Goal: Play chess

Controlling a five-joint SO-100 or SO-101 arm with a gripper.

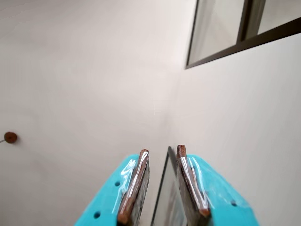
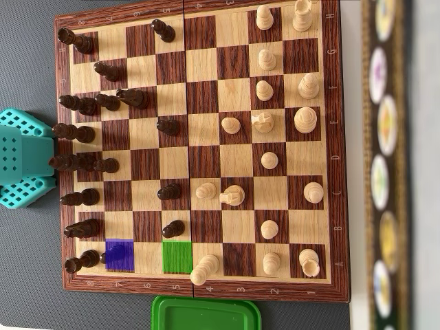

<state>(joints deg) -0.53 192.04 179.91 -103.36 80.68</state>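
In the overhead view a wooden chessboard (image 2: 199, 292) fills the frame, with dark pieces (image 2: 86, 134) on its left side and light pieces (image 2: 265, 89) on its right. A dark pawn (image 2: 117, 256) stands on a purple-marked square. Two squares to its right, the green-marked square (image 2: 177, 256) is empty. The teal arm (image 2: 24, 158) sits at the board's left edge. In the wrist view my gripper (image 1: 162, 150) points up at bare walls. It is shut, its brown-padded fingers (image 1: 136, 183) nearly touching with nothing between them. The board does not show in that view.
A green plastic lid (image 2: 206, 313) lies just below the board. A strip with round pictures (image 2: 383, 165) runs along the right side. The wrist view shows a dark window frame (image 1: 235, 44) at upper right and a small brown knob (image 1: 10, 137) on the wall.
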